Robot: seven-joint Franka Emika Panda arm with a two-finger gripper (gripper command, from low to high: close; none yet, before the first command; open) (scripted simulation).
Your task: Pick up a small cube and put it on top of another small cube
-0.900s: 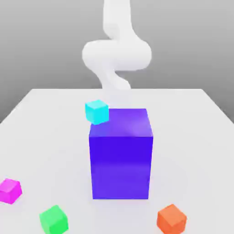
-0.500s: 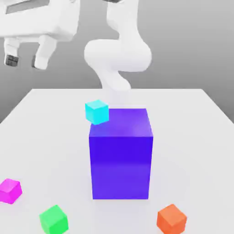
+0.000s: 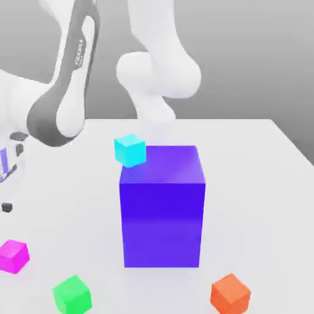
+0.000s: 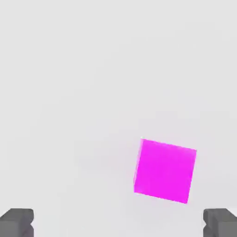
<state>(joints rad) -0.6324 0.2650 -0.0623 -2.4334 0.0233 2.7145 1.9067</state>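
White table (image 3: 257,184); small cube (image 4: 165,170) bright magenta, flat-faced, sitting askew; jaws spread wide, holding nothing.

Simulated tabletop test scene: a plain white worktop (image 3: 257,165) against a featureless grey backdrop, bearing only flat-coloured blocks, among them a large blue-violet block (image 3: 162,205), beneath a white robot arm (image 3: 156,67).
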